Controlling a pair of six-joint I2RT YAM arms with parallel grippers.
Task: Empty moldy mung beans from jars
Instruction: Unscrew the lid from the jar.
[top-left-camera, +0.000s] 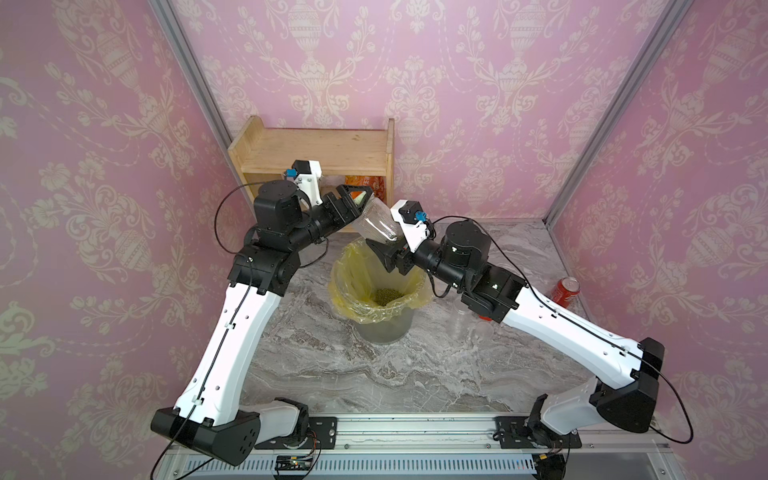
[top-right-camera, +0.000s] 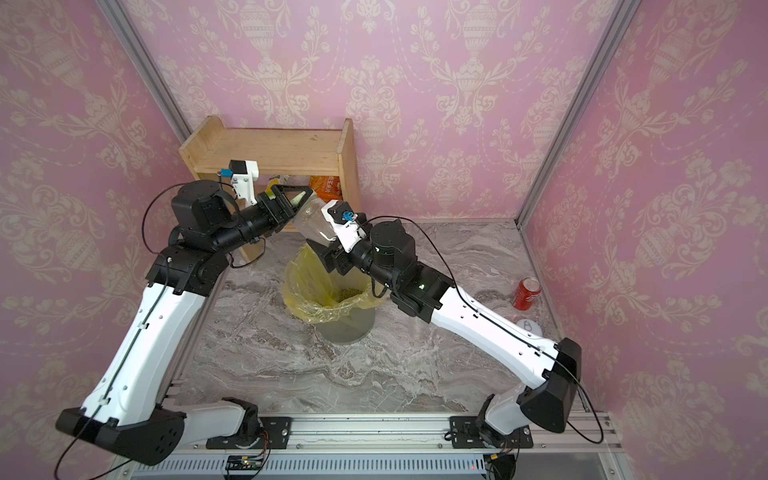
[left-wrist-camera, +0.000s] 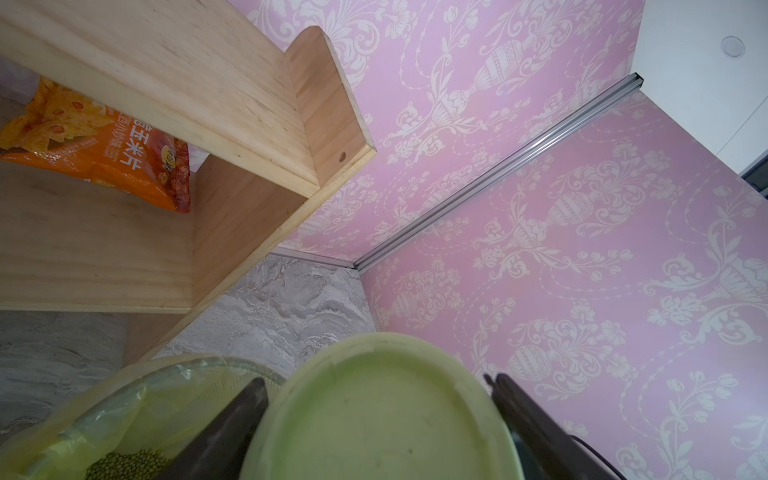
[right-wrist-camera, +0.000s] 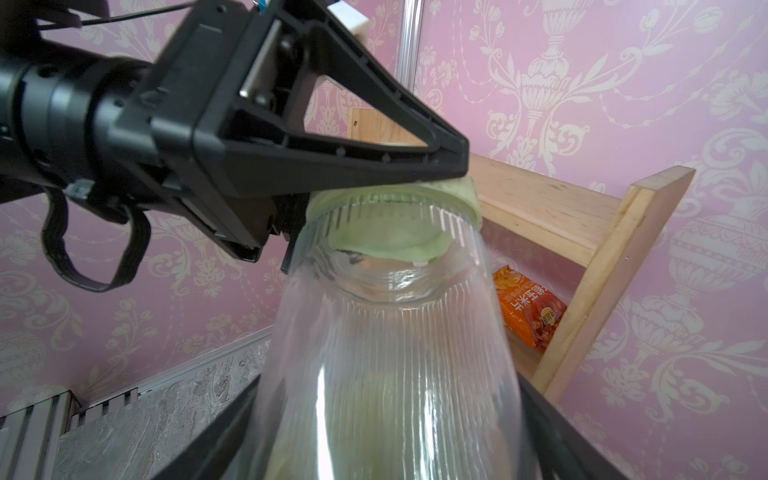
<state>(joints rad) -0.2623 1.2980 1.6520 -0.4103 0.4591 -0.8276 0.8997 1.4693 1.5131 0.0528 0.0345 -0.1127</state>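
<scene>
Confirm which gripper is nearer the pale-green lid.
Left. The left gripper is shut on the lid itself; the right gripper grips the jar by its body, away from the lid.

The grey marbled bench (top-left-camera: 415, 365) carries a wooden shelf (top-left-camera: 316, 149) at its far left corner, against the wall. An orange snack bag (left-wrist-camera: 95, 145) lies on the shelf's lower board. Near the bench's middle stands a bin (top-left-camera: 380, 328) lined with a yellow bag (top-left-camera: 353, 286). A red soda can (top-left-camera: 566, 291) stands at the right edge. A clear plastic jar (top-left-camera: 460, 322) sits between the bin and the can, and a tin with a pull-tab top (top-right-camera: 528, 326) sits just in front of the can.
</scene>
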